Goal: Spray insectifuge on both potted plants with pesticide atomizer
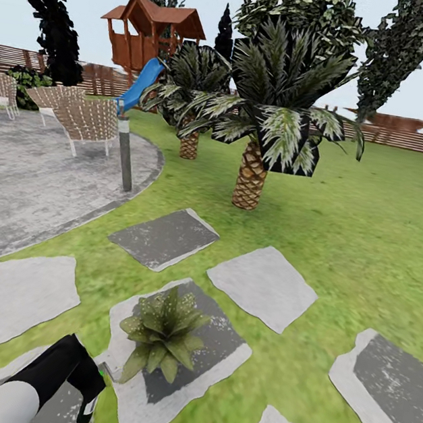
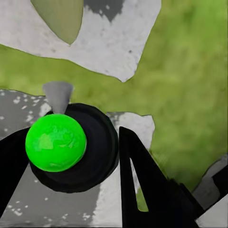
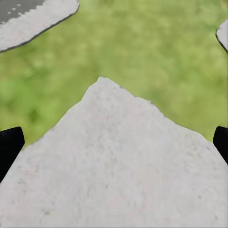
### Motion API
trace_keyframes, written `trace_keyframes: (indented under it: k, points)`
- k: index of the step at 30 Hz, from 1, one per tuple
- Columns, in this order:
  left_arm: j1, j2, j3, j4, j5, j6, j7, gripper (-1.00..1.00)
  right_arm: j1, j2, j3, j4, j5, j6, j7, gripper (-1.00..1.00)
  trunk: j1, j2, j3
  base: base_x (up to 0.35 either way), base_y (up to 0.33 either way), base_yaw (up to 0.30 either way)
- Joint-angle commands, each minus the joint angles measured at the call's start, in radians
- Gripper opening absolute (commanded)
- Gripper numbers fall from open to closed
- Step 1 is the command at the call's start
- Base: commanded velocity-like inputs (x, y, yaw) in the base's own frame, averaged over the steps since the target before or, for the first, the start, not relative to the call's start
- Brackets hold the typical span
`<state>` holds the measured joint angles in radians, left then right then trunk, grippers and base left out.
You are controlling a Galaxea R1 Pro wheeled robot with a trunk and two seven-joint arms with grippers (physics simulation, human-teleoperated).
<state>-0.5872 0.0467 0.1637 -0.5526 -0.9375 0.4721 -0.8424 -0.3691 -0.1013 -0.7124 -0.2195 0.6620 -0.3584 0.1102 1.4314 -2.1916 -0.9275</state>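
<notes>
My left gripper (image 2: pixel 71 156) pinches the spray bottle (image 2: pixel 56 141), its glossy green round body between black fingers (image 2: pixel 142 185), a pale cone-shaped nozzle (image 2: pixel 58 95) poking out. Just right of it in the head view, a potted plant (image 1: pixel 164 330) of pointed, speckled leaves sits on a flat mottled stepping stone (image 1: pixel 217 349). My right gripper (image 3: pixel 114 147) hangs spread wide over a rough pale slab (image 3: pixel 118 171). Lawn (image 1: pixel 369 250) and scaly-trunked palms (image 1: pixel 251 177) lie beyond.
</notes>
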Motion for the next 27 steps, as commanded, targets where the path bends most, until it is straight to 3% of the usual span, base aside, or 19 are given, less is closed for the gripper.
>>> trace_keyframes:
  k: [1, 10, 17, 27]
  points:
    - [0.001, 0.002, 0.006, -0.002, -0.003, 0.006, 0.005, -1.0, -0.001, 0.0, -0.009, 0.0, 0.002, -0.003, 0.008, 1.0, 0.0, 0.0, -0.001, 0.027, -0.031, 0.275]
    - [0.004, 0.012, 0.005, -0.003, -0.002, 0.006, 0.02, -1.0, -0.001, 0.0, -0.009, 0.0, 0.002, -0.003, 0.008, 1.0, 0.0, 0.0, -0.001, 0.003, -0.004, 0.266]
    - [0.004, 0.004, 0.005, -0.002, -0.001, 0.006, 0.079, -1.0, -0.001, 0.0, -0.009, 0.0, 0.002, -0.003, 0.008, 1.0, 0.0, 0.0, -0.001, 0.064, -0.121, 0.027]
    - [0.004, 0.002, 0.006, -0.003, 0.0, 0.007, 0.085, -1.0, -0.001, 0.0, -0.009, 0.0, 0.002, -0.003, 0.008, 1.0, 0.0, 0.0, -0.001, 0.005, -0.012, 0.021]
